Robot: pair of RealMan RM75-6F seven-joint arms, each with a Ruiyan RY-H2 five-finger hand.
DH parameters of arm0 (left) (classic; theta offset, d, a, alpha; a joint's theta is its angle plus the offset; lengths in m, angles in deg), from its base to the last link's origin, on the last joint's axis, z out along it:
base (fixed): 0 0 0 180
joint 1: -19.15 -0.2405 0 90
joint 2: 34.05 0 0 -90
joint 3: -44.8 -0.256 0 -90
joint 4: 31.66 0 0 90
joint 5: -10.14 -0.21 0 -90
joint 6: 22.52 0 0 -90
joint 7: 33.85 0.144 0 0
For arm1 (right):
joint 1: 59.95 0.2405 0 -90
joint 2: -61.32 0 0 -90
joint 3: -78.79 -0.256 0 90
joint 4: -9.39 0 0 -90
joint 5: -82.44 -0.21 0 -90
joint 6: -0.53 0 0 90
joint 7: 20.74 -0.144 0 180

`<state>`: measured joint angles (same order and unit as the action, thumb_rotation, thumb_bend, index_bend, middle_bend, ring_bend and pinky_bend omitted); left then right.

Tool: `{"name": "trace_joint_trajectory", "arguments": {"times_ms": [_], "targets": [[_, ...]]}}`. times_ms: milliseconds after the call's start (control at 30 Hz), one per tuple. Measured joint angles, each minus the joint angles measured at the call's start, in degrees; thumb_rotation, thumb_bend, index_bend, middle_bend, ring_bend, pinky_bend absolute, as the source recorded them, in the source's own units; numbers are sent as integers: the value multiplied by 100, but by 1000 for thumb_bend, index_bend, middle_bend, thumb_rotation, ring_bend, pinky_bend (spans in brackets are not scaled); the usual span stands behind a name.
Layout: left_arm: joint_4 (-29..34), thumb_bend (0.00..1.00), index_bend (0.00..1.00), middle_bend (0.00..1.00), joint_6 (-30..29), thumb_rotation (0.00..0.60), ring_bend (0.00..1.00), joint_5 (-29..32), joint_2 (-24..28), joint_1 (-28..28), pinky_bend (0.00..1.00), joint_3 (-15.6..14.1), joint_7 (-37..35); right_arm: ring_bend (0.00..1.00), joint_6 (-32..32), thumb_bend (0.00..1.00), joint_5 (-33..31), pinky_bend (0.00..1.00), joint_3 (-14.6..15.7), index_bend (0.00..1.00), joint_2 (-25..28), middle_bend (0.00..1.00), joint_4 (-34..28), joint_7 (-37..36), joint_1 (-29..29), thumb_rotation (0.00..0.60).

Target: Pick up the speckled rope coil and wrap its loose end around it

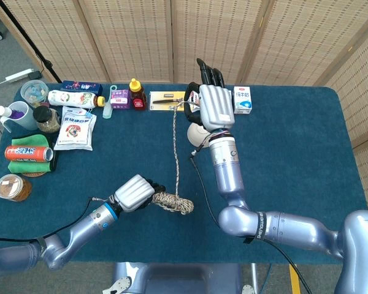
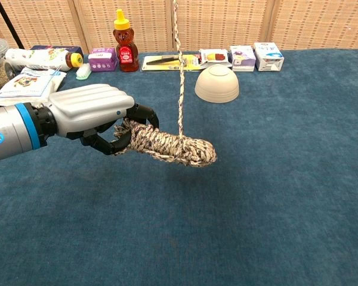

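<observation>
The left robot hand [image 2: 86, 116] grips one end of the speckled beige-and-brown rope coil [image 2: 170, 146], held above the blue surface [image 2: 274, 196]. The right robot hand [image 1: 213, 110] pinches the taut loose end [image 1: 176, 147] high; it should keep tension while circling the coil. An orange can [image 1: 29, 153] reads "ARCTIC OCEAN".

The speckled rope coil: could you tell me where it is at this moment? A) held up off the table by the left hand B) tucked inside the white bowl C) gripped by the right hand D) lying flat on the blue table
A: the left hand grips one end of the speckled rope coil, which juts out clear of the table, while the right hand holds only the loose end taut above it.
</observation>
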<state>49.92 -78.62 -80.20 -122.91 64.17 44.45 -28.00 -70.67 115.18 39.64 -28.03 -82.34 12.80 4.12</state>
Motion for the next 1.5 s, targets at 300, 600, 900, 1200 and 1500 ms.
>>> {"name": "trace_joint_trajectory", "arguments": {"times_ms": [300,600,900,1200,1500], "targets": [[353,659,753,547,127,600,546,-158,453,78,677,-123,-1137,0,730,494,20,0,335,740,39,0,522,-645,-149,600],[511,658,762,557,-109,600,551,-304,686,87,677,-73,-1897,0,1273,494,-105,0,647,740,65,0,809,-1115,-309,600],[604,658,765,560,-453,600,555,-207,771,39,677,219,-2483,0,1575,494,-50,0,1122,740,-60,0,1103,-1406,-496,600],[744,658,766,561,-636,600,559,425,520,-42,677,692,-1757,0,1451,494,584,0,1716,742,-216,0,1073,-1555,-824,600],[845,658,767,565,-773,600,560,1013,198,-73,677,1090,-995,0,880,493,1293,0,2118,747,-259,0,675,-1568,-1185,600]]}}
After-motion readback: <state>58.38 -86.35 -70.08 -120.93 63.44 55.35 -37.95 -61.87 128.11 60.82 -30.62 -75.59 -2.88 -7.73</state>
